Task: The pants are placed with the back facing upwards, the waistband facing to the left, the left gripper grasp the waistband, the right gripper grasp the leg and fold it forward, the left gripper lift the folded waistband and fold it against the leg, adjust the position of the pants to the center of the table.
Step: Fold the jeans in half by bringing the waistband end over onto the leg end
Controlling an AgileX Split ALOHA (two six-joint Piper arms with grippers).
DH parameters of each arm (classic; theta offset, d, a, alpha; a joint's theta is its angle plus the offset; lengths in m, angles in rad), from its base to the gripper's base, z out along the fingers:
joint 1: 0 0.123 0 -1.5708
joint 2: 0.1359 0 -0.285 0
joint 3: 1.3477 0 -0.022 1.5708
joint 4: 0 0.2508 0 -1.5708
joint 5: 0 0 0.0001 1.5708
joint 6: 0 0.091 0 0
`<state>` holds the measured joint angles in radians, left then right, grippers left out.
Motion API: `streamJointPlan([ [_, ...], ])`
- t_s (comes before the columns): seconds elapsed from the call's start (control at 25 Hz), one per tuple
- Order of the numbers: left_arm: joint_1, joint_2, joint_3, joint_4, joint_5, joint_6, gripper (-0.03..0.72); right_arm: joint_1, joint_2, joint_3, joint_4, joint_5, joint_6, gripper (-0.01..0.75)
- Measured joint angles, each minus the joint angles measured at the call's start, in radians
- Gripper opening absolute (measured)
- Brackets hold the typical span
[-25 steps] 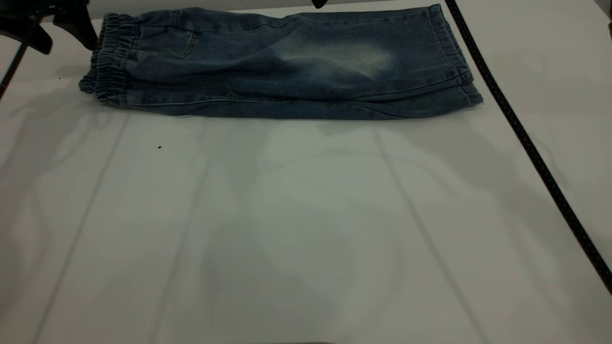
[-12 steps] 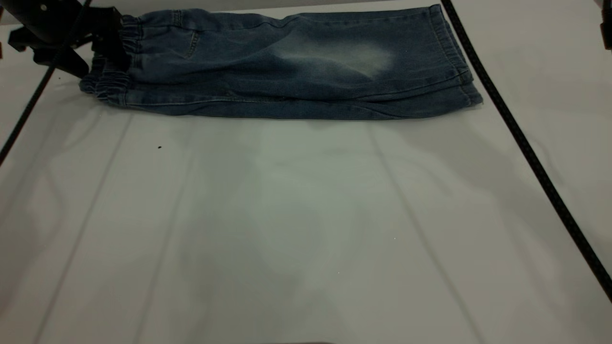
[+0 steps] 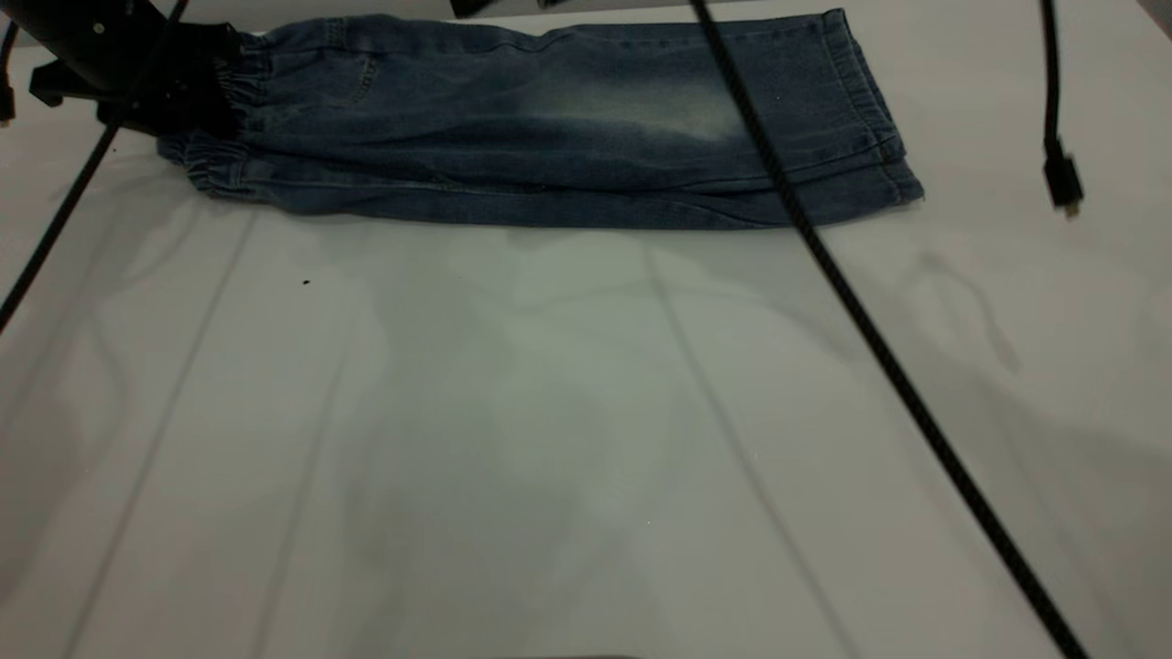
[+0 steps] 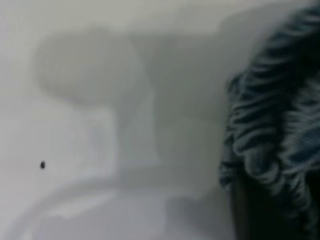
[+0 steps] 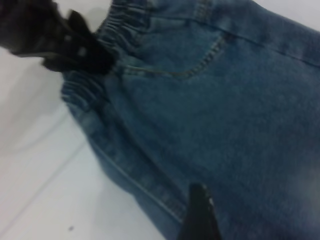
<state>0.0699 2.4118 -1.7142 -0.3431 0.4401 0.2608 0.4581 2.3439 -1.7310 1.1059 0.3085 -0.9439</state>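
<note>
Pants already folded lengthwise, lying along far edge of table, waistband toward far left corner. Left gripper at waistband, seemingly clamped on ruffled band. Right gripper hovers over denim near pocket; finger spread cannot tell. Left: waistband-to-leg fold, then centering

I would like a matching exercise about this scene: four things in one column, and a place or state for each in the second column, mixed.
1. pants
2. waistband
3. left hand
4. dangling cable plug

a. at the waistband end
b. folded lengthwise, at the far table edge
c. hangs above the table's right side
d. gathered, at the exterior view's left

Pairs: 1-b, 2-d, 3-a, 4-c
</note>
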Motion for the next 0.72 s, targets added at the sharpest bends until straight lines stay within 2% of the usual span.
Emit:
streamJointPlan([
  [0.08,-0.008,0.0,-0.002,0.002,-0.006,0.0,0.091,0.0,0.033,0.0,0.126,-0.032,-0.114,0.467],
  [0.24,-0.01,0.0,-0.03,0.008,0.036,0.0,0.077,0.0,0.089,-0.001,0.39,-0.062,-0.342,0.467],
  [0.4,-0.011,-0.008,-0.081,0.011,0.145,0.0,0.077,0.0,0.145,-0.001,0.625,-0.076,-0.555,0.467],
  [0.48,-0.015,-0.029,-0.106,0.014,0.201,0.0,0.077,0.0,0.17,-0.001,0.679,-0.072,-0.613,0.467],
  [0.72,-0.026,-0.103,-0.202,0.014,0.331,0.027,0.076,0.002,0.217,-0.001,0.702,0.011,-0.629,0.465],
])
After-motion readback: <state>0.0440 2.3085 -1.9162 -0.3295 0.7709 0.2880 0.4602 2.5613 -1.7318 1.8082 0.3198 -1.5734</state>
